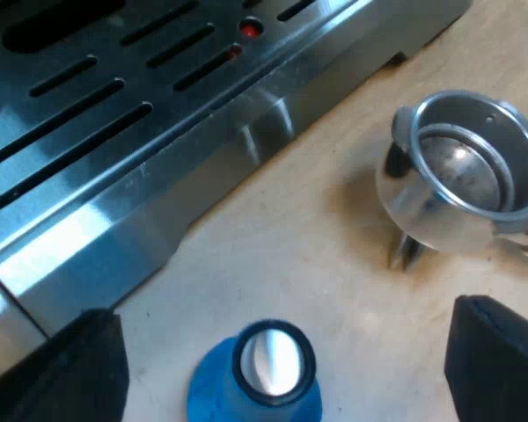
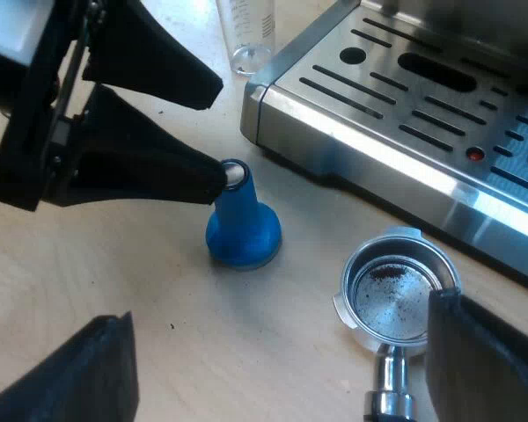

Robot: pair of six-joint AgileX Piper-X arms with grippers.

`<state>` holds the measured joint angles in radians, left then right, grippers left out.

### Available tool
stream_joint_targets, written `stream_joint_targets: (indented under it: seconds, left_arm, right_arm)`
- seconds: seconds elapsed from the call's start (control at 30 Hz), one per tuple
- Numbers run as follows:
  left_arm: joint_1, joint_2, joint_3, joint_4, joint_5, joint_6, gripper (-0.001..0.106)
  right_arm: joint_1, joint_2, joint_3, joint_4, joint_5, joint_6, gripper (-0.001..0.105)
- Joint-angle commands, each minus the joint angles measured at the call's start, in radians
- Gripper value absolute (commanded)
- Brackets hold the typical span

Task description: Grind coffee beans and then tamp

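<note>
L claw is spread wide & holds nothing. Its black fingers sit either side of the blue cone-shaped tamper w/ a shiny metal cap. The tamper stands upright on the pale wooden bench, w/ a gap to each finger.

In the R wrist view, one L fingertip is right by the tamper's cap; can't tell if they touch.

R claw is also wide & empty, over the bench between the tamper and the round metal holder. The holder lies loose on the bench, basket up, w/ dark coffee specks inside. It is just beside the brushed-steel espresso machine, in front of the slotted drip tray.

A clear measuring glass stands upright near the machine's corner.
</note>
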<state>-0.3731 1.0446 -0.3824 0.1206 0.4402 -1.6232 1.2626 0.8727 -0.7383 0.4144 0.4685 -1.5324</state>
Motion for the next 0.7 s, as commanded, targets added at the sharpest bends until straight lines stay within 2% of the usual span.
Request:
stream_joint_targets:
  seconds: [0.03, 0.27, 0.5, 0.7]
  left_arm:
    - [-0.005, 0.019, 0.001, -0.023, -0.002, -0.001, 0.076]
    - [-0.005, 0.117, 0.001, -0.055, 0.007, -0.003, 0.076]
    - [-0.005, 0.205, 0.001, -0.146, 0.036, -0.038, 0.076]
    - [-0.005, 0.247, 0.001, -0.157, 0.036, -0.041, 0.076]
  right_arm:
    - [0.001, -0.003, -0.003, -0.007, 0.006, -0.019, 0.069]
    - [0.001, -0.003, -0.003, -0.007, 0.006, -0.019, 0.069]
    - [0.001, -0.003, -0.003, -0.007, 0.006, -0.019, 0.069]
    - [0.001, -0.003, -0.003, -0.007, 0.006, -0.019, 0.069]
